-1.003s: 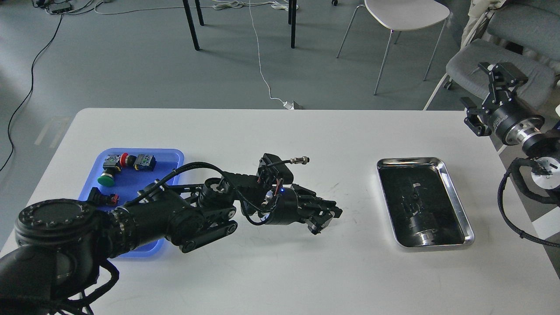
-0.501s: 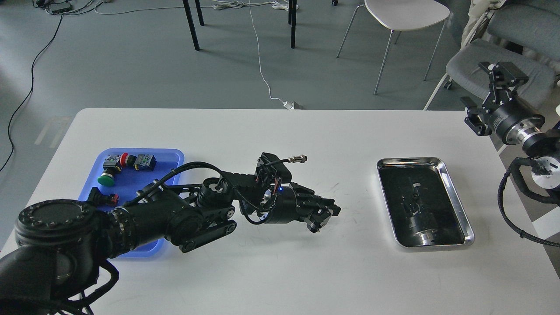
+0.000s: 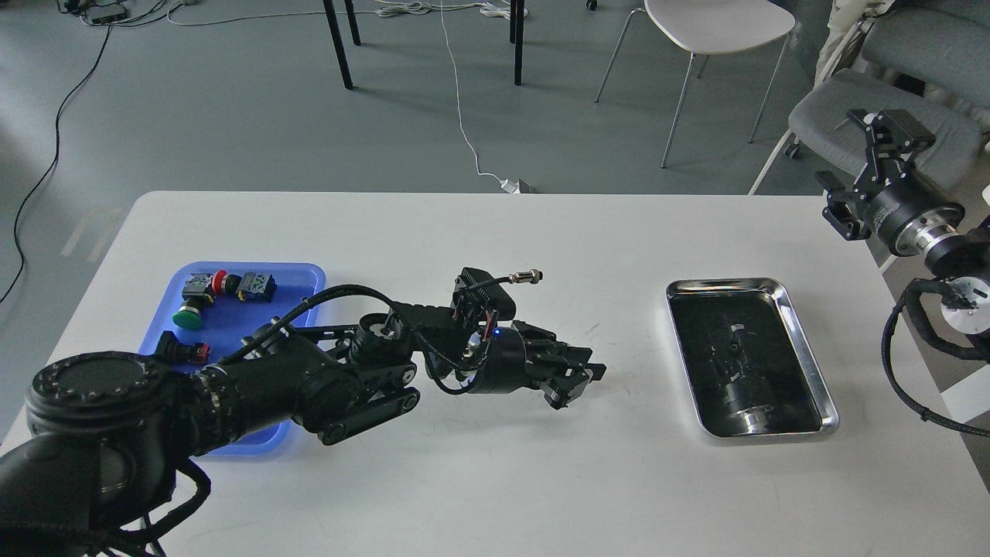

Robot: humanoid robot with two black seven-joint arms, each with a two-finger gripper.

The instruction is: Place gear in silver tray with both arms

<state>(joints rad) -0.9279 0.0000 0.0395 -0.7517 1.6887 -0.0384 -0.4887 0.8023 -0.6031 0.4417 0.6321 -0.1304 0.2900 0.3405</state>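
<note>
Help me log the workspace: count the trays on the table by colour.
Blue tray: 1
Silver tray: 1
Total: 2

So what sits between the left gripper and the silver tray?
Nothing: in the head view, only bare white table separates the left gripper from the silver tray.

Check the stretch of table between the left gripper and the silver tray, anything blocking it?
Nothing visible. The left gripper is low over bare white table, and the stretch from it to the silver tray shows no objects. The right gripper is up past the table's right edge, off that line.
</note>
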